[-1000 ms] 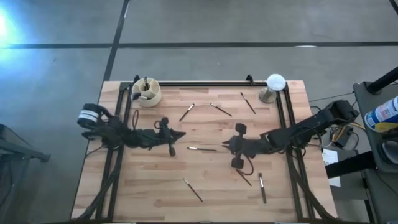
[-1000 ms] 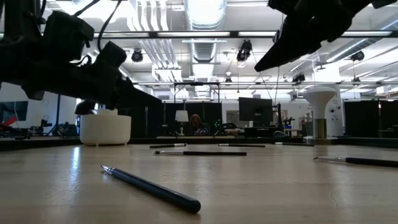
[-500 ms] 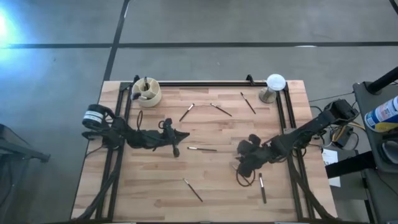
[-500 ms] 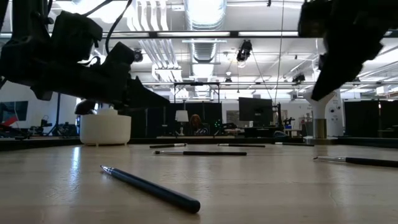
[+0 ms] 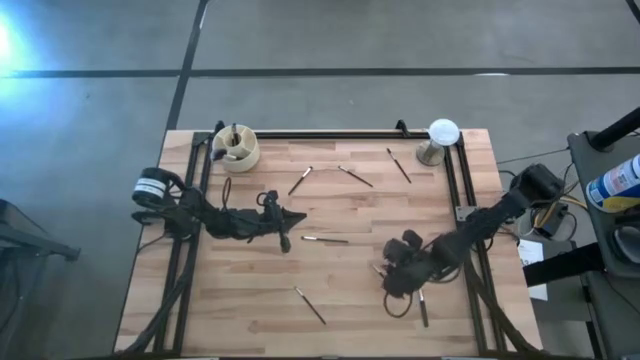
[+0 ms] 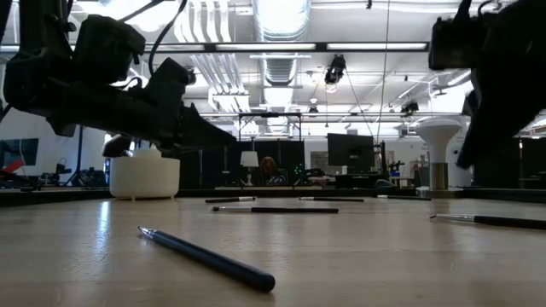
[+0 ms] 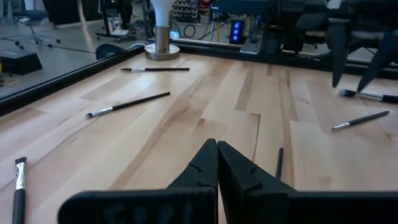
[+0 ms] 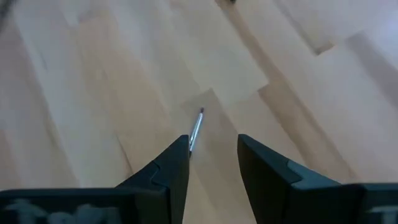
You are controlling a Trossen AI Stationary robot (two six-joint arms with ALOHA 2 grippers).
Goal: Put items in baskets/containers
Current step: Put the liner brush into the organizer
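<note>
Cream cup (image 5: 236, 147) already has a few brushes standing in it. Right gripper (image 8: 212, 149), jaws now spread, has dropped toward a silver-tipped brush (image 8: 195, 129); left gripper (image 7: 217, 163) stays clenched, empty.

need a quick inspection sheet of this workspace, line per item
surface: wooden table, black frame rails along its edges
job's things: cream cup at the far left corner with brushes standing in it; loose brushes scattered flat across the table
clutter: white dome on a metal stand, far right corner
end effectors: left end effector shut, empty, mid-table; right end effector open just above a brush
cables: black cable loop by the right arm
surroundings: bottle on a side stand; workshop room behind
</note>
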